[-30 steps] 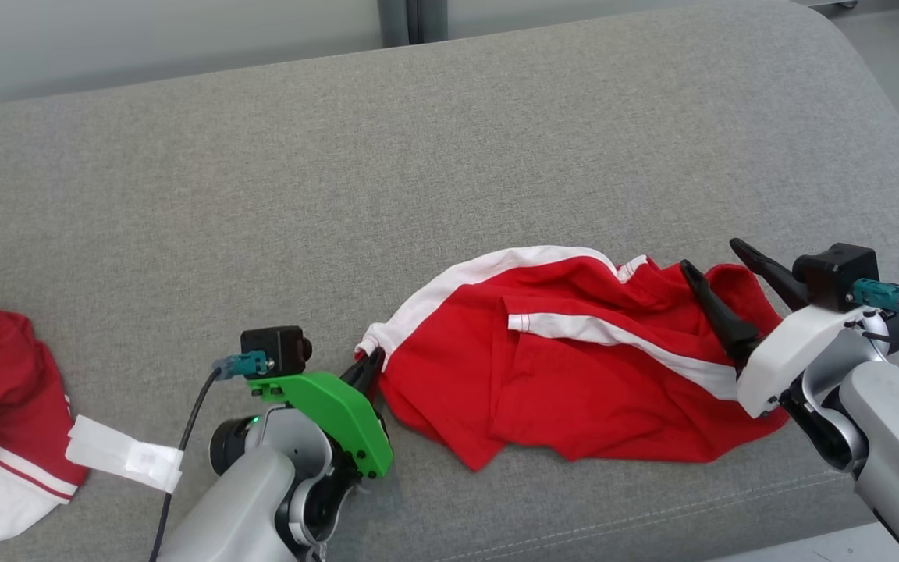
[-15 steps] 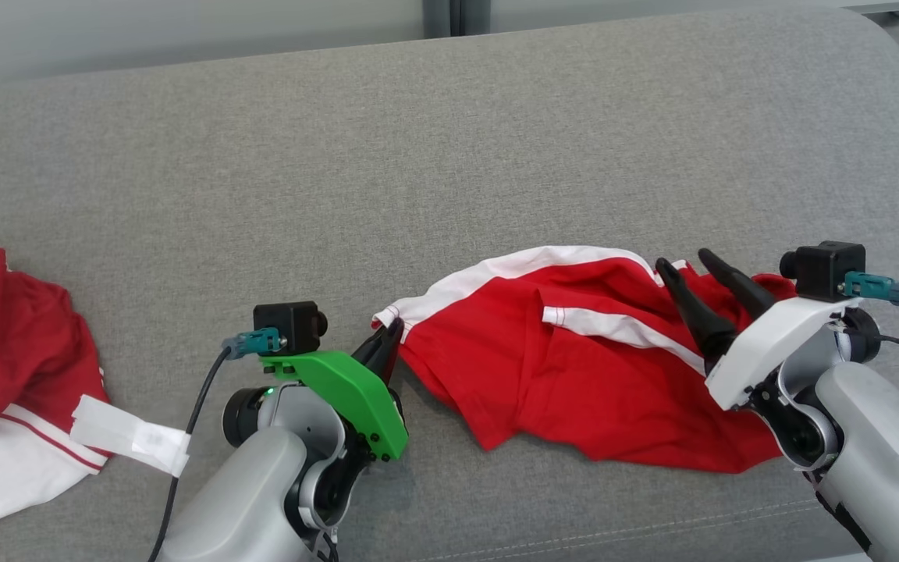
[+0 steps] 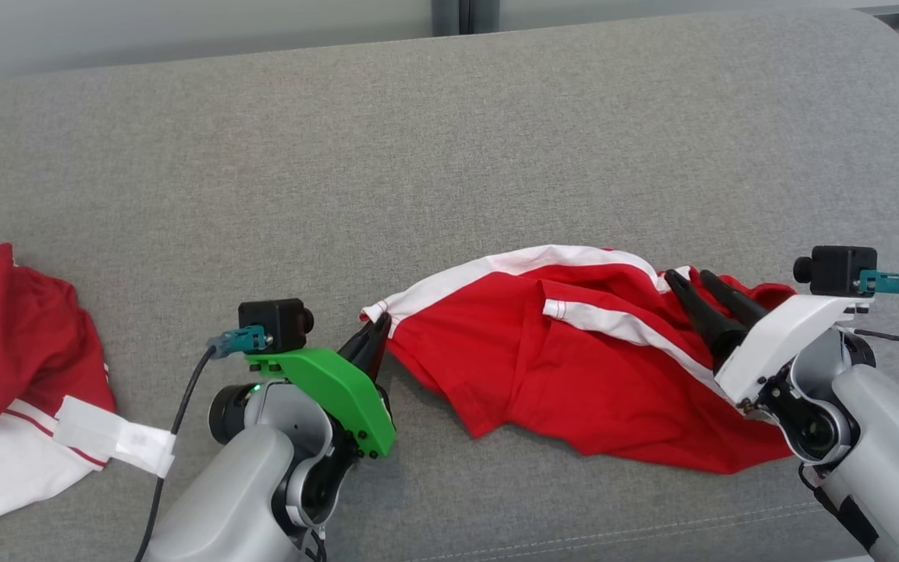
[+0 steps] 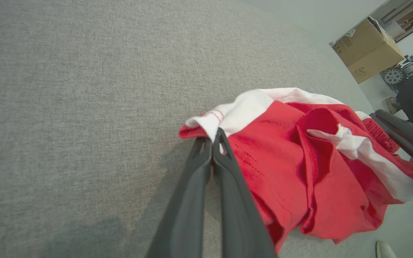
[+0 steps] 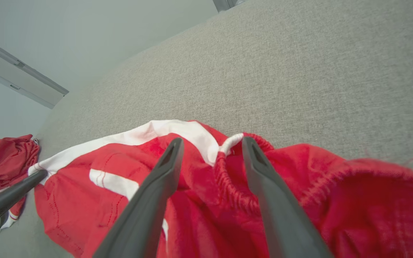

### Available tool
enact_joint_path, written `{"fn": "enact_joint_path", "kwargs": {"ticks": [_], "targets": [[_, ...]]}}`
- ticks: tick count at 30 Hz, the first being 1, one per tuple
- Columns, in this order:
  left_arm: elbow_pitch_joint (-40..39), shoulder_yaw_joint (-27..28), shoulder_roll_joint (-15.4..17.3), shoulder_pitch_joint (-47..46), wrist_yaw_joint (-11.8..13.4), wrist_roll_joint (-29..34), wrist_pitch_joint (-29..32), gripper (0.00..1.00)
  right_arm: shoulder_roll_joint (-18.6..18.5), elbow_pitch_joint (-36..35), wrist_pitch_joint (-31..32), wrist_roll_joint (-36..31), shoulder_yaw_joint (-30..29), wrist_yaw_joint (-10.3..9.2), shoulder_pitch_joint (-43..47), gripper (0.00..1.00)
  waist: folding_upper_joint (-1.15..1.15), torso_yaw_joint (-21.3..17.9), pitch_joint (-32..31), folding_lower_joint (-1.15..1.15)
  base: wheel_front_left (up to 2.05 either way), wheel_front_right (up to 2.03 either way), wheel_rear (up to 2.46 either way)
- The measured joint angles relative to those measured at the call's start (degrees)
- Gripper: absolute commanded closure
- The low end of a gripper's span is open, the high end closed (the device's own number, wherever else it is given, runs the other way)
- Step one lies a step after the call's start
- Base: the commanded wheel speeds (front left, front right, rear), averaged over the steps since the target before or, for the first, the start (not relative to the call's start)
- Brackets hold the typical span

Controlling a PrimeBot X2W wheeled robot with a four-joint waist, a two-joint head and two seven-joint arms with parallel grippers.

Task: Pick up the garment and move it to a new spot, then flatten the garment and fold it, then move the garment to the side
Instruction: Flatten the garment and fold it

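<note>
At the tips of the left gripper (image 4: 212, 138) a hem corner (image 4: 206, 123) of the crumpled red shorts (image 3: 574, 375) was pinched, their waistband (image 5: 228, 175) on the cushion (image 3: 418, 156) beyond was straddled by the spread right gripper (image 5: 212, 140), and flattening, folding and moving aside were judged undone.

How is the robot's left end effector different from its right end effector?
The left end effector is pinched shut on a white-edged corner of the red garment. The right end effector is open, with its fingers on either side of the waistband. The left end effector sits on a green bracket, while the right end effector sits on a white bracket. Both have two long dark fingers.
</note>
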Motion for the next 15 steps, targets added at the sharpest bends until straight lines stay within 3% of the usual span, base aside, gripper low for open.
{"fn": "enact_joint_path", "kwargs": {"ticks": [4,9,15], "targets": [[-0.67,-0.13,0.00,0.01,0.00,0.01,0.03,1.00,-0.49,0.29,4.00,2.85,-0.09,0.48,-0.01,0.13,0.00,-0.15,-0.03,0.00,0.00,0.00,0.00],[-0.90,-0.37,-0.01,0.01,0.00,0.01,0.10,1.00,-0.92,0.99,8.40,6.05,-0.56,0.49,-0.21,0.23,0.00,-0.17,-0.07,0.00,0.00,0.00,0.00],[-1.43,-1.56,-0.21,0.02,0.00,0.20,0.88,1.00,-1.23,2.14,13.71,9.14,-1.91,-0.20,-2.46,0.25,0.00,0.25,0.04,0.00,0.00,0.00,0.00]]}}
